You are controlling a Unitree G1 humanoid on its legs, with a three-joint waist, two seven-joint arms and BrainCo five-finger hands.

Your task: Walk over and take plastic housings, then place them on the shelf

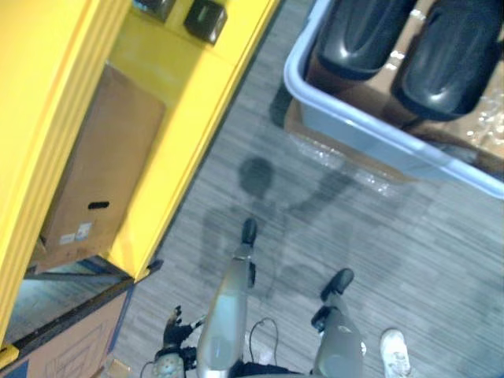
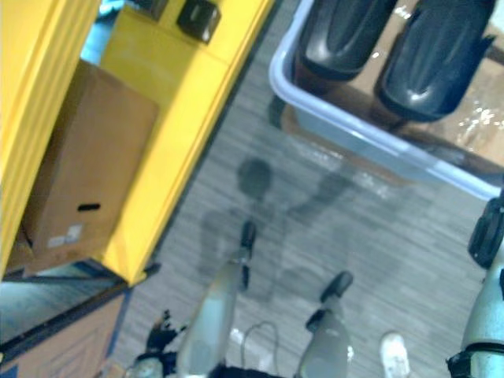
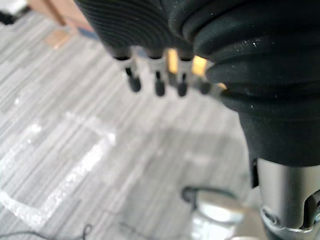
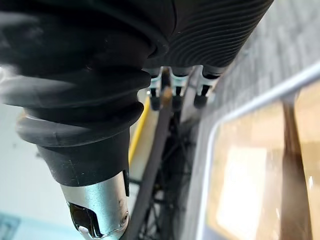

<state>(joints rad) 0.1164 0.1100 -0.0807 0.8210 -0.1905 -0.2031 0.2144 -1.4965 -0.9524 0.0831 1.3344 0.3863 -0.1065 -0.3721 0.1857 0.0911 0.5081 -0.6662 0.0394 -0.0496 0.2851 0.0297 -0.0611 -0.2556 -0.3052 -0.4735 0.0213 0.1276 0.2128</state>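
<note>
Start of the job, by the look of it. Two black plastic housings (image 1: pixel 366 35) lie side by side in a pale blue bin (image 1: pixel 378 118), neither one touched. The yellow shelf (image 1: pixel 197 118) stands across a strip of grey carpet floor (image 1: pixel 378 252) from the bin. It holds a cardboard box (image 1: pixel 102 173) on a lower level. Two small dark things (image 1: pixel 206 20) sit on an upper level, too small to identify. Left hand (image 3: pixel 159 82) hangs over the carpet, fingers relaxed and straight, nothing in them. Right hand (image 4: pixel 175 95) likewise slack and empty; the bin's rim shows just past its fingers, so that hand is the nearer to the housings. Judgement: the walk-up is about done on the right side. Left to do: reach in, grasp a housing, turn to the shelf, set it down, then the second.
</note>
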